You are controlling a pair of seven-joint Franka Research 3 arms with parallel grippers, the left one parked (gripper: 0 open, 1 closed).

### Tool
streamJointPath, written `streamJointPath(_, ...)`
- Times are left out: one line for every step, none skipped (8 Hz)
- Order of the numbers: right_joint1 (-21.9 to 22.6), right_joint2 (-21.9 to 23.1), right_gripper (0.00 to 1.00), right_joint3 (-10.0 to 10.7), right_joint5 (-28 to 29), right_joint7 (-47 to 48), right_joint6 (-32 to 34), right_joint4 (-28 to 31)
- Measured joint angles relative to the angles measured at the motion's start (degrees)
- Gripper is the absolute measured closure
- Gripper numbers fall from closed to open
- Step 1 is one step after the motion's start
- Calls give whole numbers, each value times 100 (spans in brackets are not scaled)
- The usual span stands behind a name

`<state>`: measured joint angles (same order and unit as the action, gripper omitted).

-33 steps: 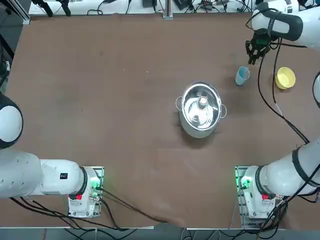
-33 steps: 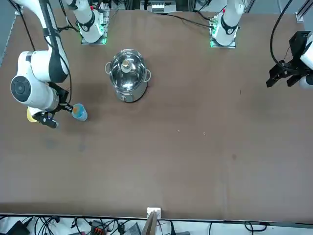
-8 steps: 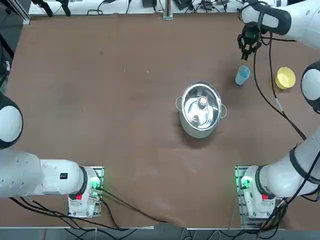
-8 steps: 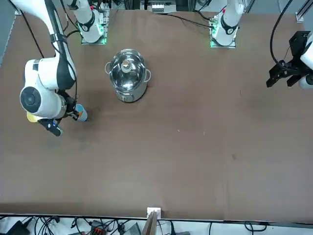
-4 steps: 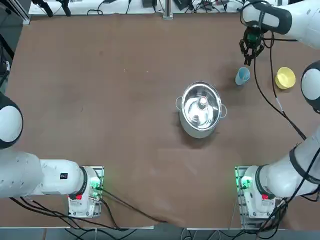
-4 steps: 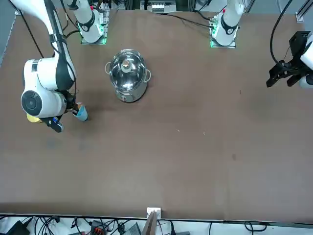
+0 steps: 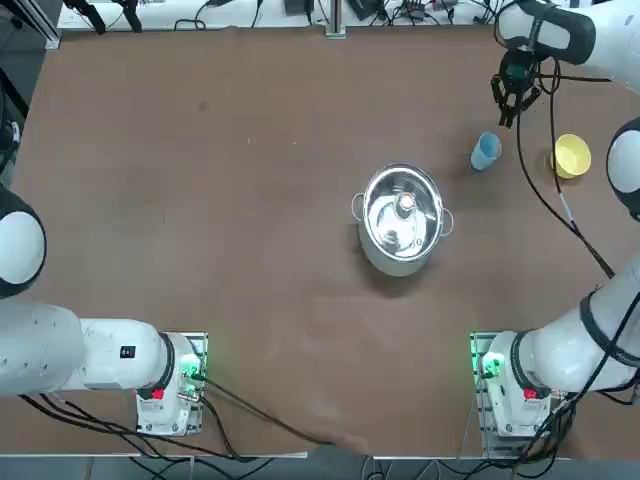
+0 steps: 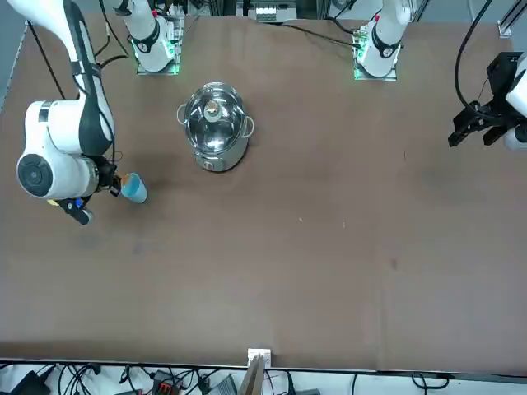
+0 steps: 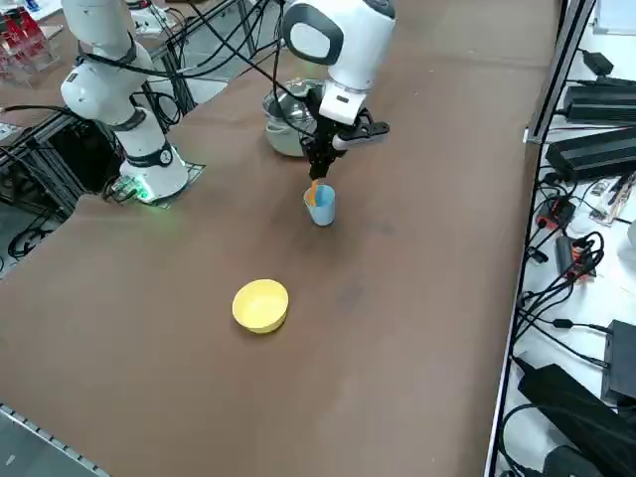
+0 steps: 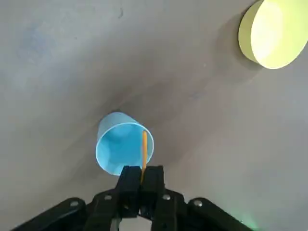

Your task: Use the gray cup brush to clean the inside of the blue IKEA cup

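Right up close, pinches the slim orange brush (image 10: 145, 149) between two dark fingers (image 10: 155, 180) of the right tool (image 10: 144, 169), pressed together on it. Points over the near side of the blue cup (image 10: 115, 120), as seen from the wrist, with the orange end of the brush reaching into the open mouth. Cannot tell whether it touches the inner wall, nor make out any bristles. Just beneath the tool, stands the cup upright on the brown counter (image 7: 250, 250), mouth up, with no grip on it. Hangs the tool from the white right arm (image 9: 343, 50), bent down over the cup.

Next, well apart from the cup and toward the robot's right, shows the yellow bowl (image 9: 260, 306), resting on the counter with its opening up. Toward the robot's left, and nearer the arm bases than the cup, shows the steel pot (image 7: 395, 250), lidded with glass (image 7: 400, 205) and fitted with a loop handle (image 7: 447, 222) on each side. Farthest off, past the counter's edge opposite the robot, shows black power bricks (image 9: 593, 154) among tangled cables (image 9: 552, 298) on a white surface (image 9: 618, 288).
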<state>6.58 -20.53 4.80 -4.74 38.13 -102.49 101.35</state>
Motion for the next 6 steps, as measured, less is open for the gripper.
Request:
streamJointPath(6,-111,97,-4,0,2,-10,-143)
streamJointPath(21,-219,97,-19,3,17,-16,-283)
streamJointPath(43,-289,97,-43,10,52,-17,-367)
streamJointPath(85,-324,97,-70,13,133,-20,-402)
streamJointPath(163,-332,97,-92,41,249,-31,-404)
streamJointPath(268,-334,97,-103,69,349,-33,-404)
